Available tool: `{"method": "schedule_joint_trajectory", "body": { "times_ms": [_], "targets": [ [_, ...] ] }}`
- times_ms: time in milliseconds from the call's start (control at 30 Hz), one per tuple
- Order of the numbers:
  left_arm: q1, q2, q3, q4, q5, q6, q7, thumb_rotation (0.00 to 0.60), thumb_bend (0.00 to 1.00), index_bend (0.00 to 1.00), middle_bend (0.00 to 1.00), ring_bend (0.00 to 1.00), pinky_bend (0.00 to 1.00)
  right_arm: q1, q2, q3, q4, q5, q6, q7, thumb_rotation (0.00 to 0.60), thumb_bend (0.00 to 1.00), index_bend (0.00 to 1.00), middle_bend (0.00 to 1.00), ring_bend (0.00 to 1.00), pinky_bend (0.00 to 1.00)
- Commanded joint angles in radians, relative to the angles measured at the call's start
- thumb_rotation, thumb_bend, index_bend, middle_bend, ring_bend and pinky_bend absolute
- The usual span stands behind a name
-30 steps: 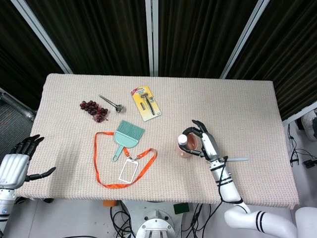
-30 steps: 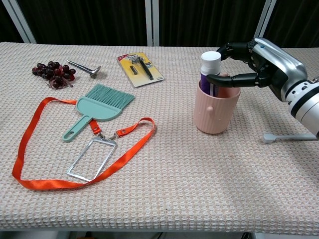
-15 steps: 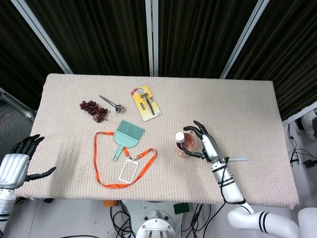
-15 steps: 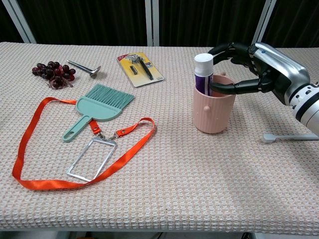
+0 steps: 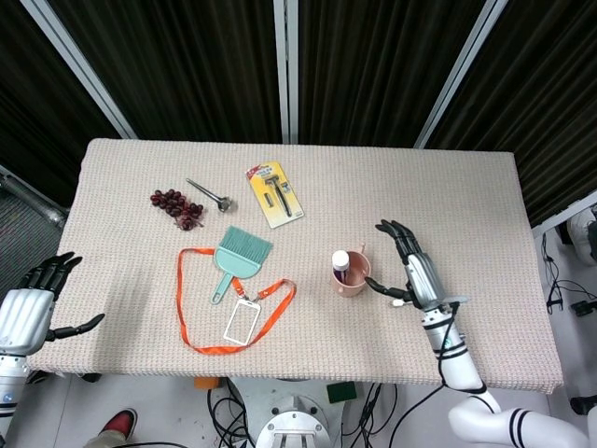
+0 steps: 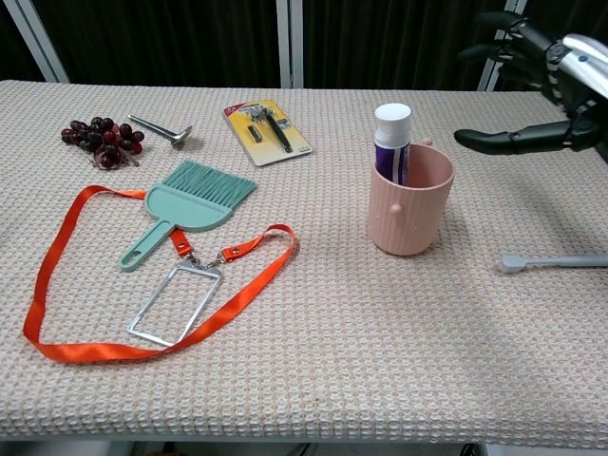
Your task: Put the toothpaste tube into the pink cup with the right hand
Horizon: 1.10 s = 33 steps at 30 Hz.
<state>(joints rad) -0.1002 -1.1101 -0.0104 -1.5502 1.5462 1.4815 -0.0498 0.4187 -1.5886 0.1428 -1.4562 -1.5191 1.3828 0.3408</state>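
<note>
The pink cup [image 5: 353, 276] [image 6: 408, 211] stands upright on the table right of centre. The toothpaste tube [image 5: 340, 262] [image 6: 391, 142], purple with a white cap, stands inside it, leaning on the cup's left rim with its cap above the rim. My right hand [image 5: 415, 269] [image 6: 551, 87] hovers to the right of the cup, clear of it, fingers spread and holding nothing. My left hand [image 5: 33, 303] stays off the table's left front edge, open and empty, out of the chest view.
A grey toothbrush [image 6: 556, 260] lies right of the cup. A teal brush [image 6: 186, 209], an orange lanyard with a card holder [image 6: 171, 302], dark grapes [image 6: 102, 138], a metal tool [image 6: 160, 128] and a razor pack [image 6: 267, 130] occupy the left half.
My right hand has let go of the toothpaste tube and drawn away to the right and upward. The tube now stands in the cup on its own.
</note>
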Motion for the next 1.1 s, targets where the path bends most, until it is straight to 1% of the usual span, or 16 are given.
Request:
{"method": "schedule_joint_trajectory", "body": {
  "times_ms": [33, 100, 133, 233, 333, 433, 533, 667, 900, 1100],
  "targets": [
    [-0.001, -0.003, 0.0, 0.001, 0.001, -0.001, -0.001, 0.266, 0.08, 0.12, 0.09, 0.1, 0.21, -0.083, 0.109, -0.024, -0.04, -0.056, 0.134, -0.242, 0.6, 0.47, 0.13, 0.21, 0.0, 0.0],
    [-0.001, -0.006, 0.0, 0.002, 0.005, 0.001, -0.001, 0.265, 0.08, 0.12, 0.09, 0.1, 0.21, -0.108, 0.154, -0.057, -0.054, -0.069, 0.138, -0.32, 0.6, 0.49, 0.17, 0.22, 0.0, 0.0],
    [-0.001, -0.008, 0.0, 0.003, 0.007, 0.003, -0.001, 0.264, 0.08, 0.12, 0.09, 0.1, 0.21, -0.12, 0.178, -0.086, -0.059, -0.078, 0.124, -0.355, 0.6, 0.5, 0.18, 0.23, 0.0, 0.0],
    [0.0, -0.009, 0.0, 0.003, 0.01, 0.007, -0.001, 0.263, 0.08, 0.12, 0.09, 0.1, 0.21, -0.137, 0.235, -0.158, -0.062, -0.076, 0.049, -0.447, 0.6, 0.54, 0.23, 0.26, 0.0, 0.0],
    [-0.001, -0.009, 0.0, 0.0, 0.013, 0.009, 0.002, 0.263, 0.08, 0.12, 0.09, 0.1, 0.21, -0.135, 0.266, -0.185, -0.063, -0.036, -0.035, -0.535, 0.6, 0.55, 0.27, 0.26, 0.0, 0.0],
    [-0.003, -0.011, 0.001, -0.002, 0.017, 0.008, 0.006, 0.262, 0.08, 0.12, 0.09, 0.1, 0.21, -0.12, 0.284, -0.182, -0.081, 0.033, -0.125, -0.568, 0.6, 0.57, 0.28, 0.25, 0.0, 0.0],
    [-0.003, -0.01, 0.003, -0.003, 0.014, 0.003, 0.01, 0.262, 0.08, 0.12, 0.09, 0.1, 0.21, -0.105, 0.271, -0.173, -0.059, 0.062, -0.169, -0.606, 0.6, 0.58, 0.29, 0.25, 0.0, 0.0],
    [-0.003, -0.009, 0.003, -0.003, 0.008, -0.002, 0.012, 0.264, 0.08, 0.12, 0.09, 0.1, 0.21, -0.096, 0.23, -0.167, 0.004, 0.056, -0.177, -0.658, 0.6, 0.58, 0.33, 0.26, 0.0, 0.0],
    [-0.004, -0.013, 0.003, 0.005, 0.001, -0.011, 0.007, 0.266, 0.08, 0.12, 0.09, 0.1, 0.21, -0.082, 0.177, -0.154, 0.081, 0.054, -0.195, -0.658, 0.6, 0.6, 0.46, 0.29, 0.0, 0.0],
    [-0.005, -0.016, 0.004, 0.01, 0.001, -0.013, 0.003, 0.266, 0.08, 0.12, 0.09, 0.1, 0.21, -0.07, 0.144, -0.149, 0.109, 0.053, -0.213, -0.669, 0.6, 0.62, 0.48, 0.31, 0.0, 0.0]
  ]
}}
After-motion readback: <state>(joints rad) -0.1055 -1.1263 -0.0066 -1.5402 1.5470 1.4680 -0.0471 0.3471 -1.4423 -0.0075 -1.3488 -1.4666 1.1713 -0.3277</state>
